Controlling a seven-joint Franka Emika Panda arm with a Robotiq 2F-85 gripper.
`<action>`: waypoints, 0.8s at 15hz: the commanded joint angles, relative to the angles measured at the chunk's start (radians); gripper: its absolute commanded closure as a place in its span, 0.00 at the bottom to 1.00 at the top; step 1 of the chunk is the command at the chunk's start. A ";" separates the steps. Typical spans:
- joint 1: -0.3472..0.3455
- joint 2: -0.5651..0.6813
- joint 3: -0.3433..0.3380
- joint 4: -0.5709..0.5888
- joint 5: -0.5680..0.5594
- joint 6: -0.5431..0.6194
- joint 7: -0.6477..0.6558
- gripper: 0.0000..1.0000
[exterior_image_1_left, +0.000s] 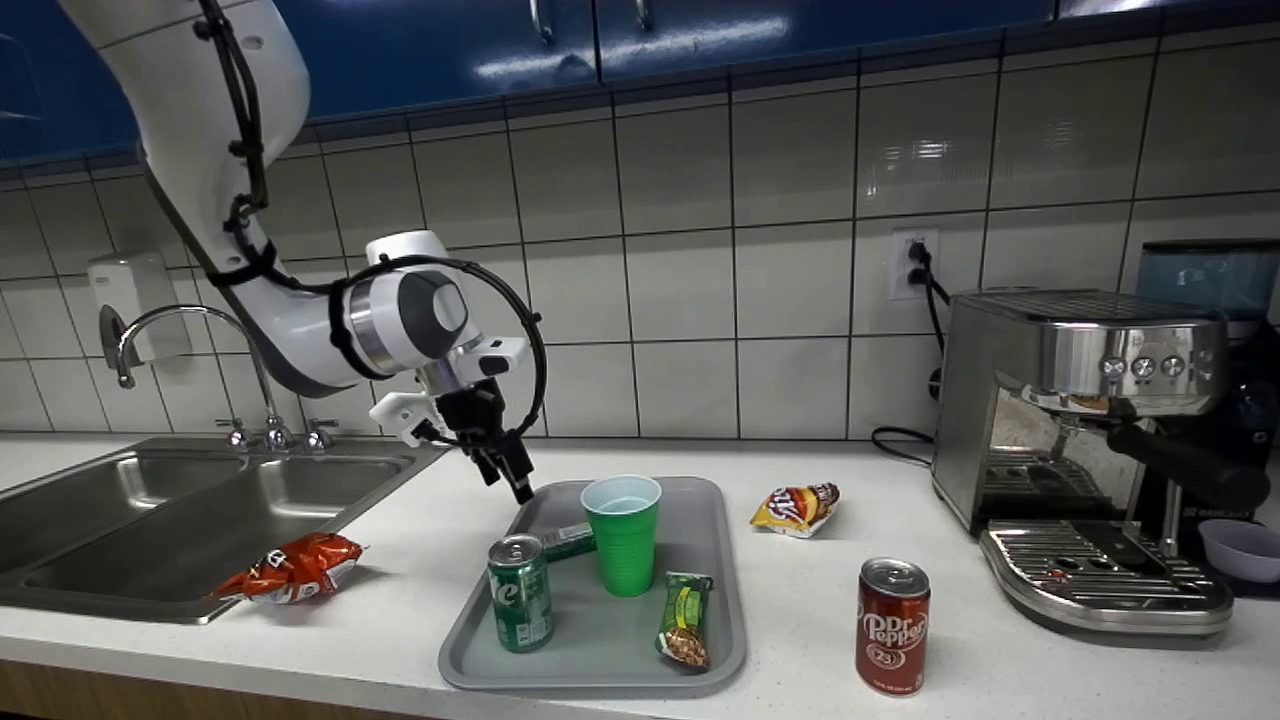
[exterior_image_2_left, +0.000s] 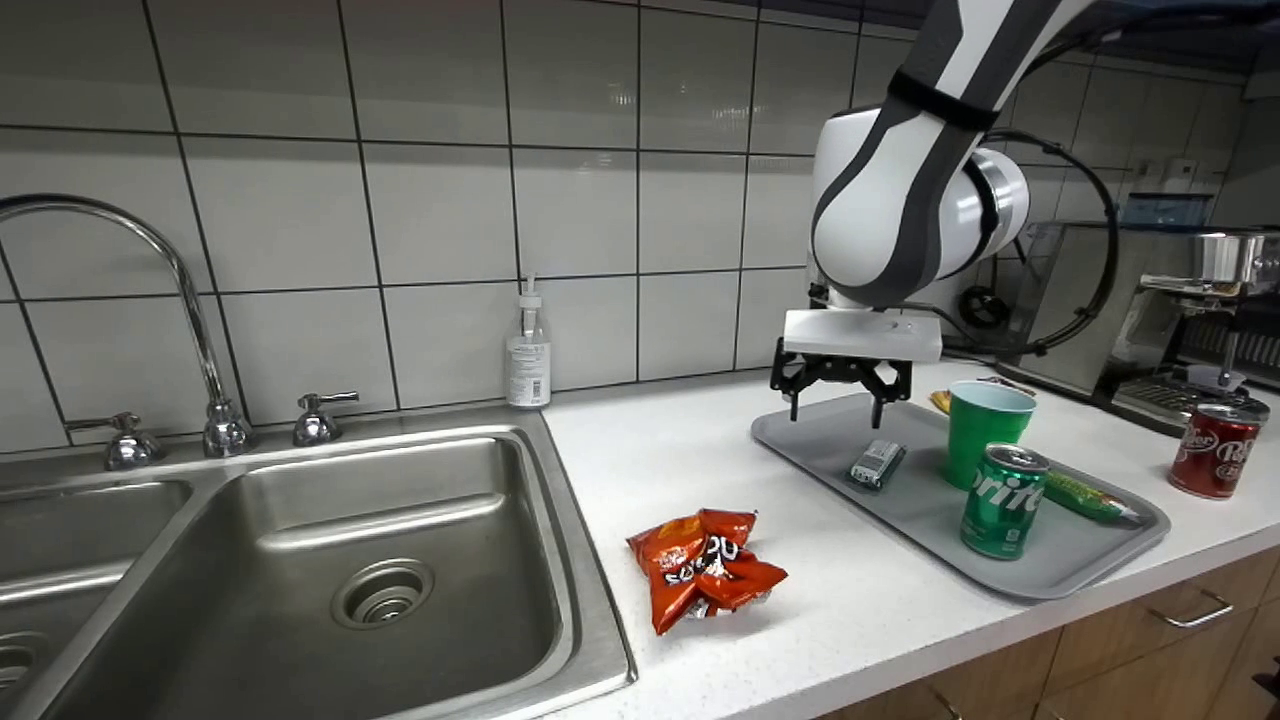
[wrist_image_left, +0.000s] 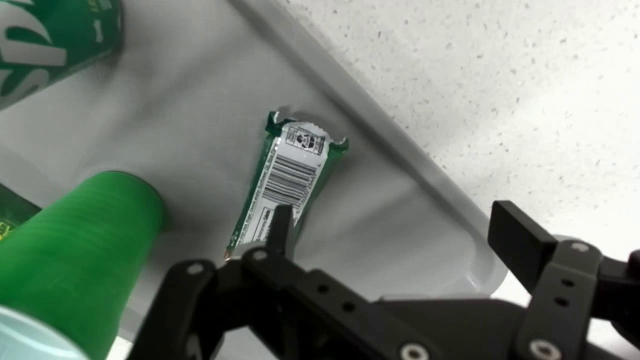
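The arm (exterior_image_1_left: 205, 130) runs past the top edge in both exterior views, which also cut off the double sink (exterior_image_2_left: 585, 590) at the left. The espresso machine (exterior_image_1_left: 1085, 345), plain to see in an exterior view, lies outside the wrist view, which takes in just part of the gray tray (exterior_image_1_left: 600, 645). Above the tray's sink-side end, the gripper (exterior_image_2_left: 836, 416) is spread wide; in an exterior view its fingers (exterior_image_1_left: 517, 465) overlap, and the gap is hard to make out. The green cup (exterior_image_1_left: 625, 555) stands upright on the tray, its rim cropped in the wrist view. In an exterior view the Sprite can (exterior_image_1_left: 522, 610) stands partly in front of the green-and-white bar (exterior_image_1_left: 570, 541), which lies flat on the tray near the cup, closest to the gripper. The wrist view alone makes the bar's barcode (wrist_image_left: 290, 181) plain, though a finger covers its lower end there.
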 joint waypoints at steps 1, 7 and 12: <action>-0.025 -0.100 0.056 -0.076 -0.039 -0.049 -0.079 0.00; -0.049 -0.177 0.129 -0.153 -0.027 -0.076 -0.160 0.00; -0.097 -0.246 0.190 -0.215 0.014 -0.082 -0.246 0.00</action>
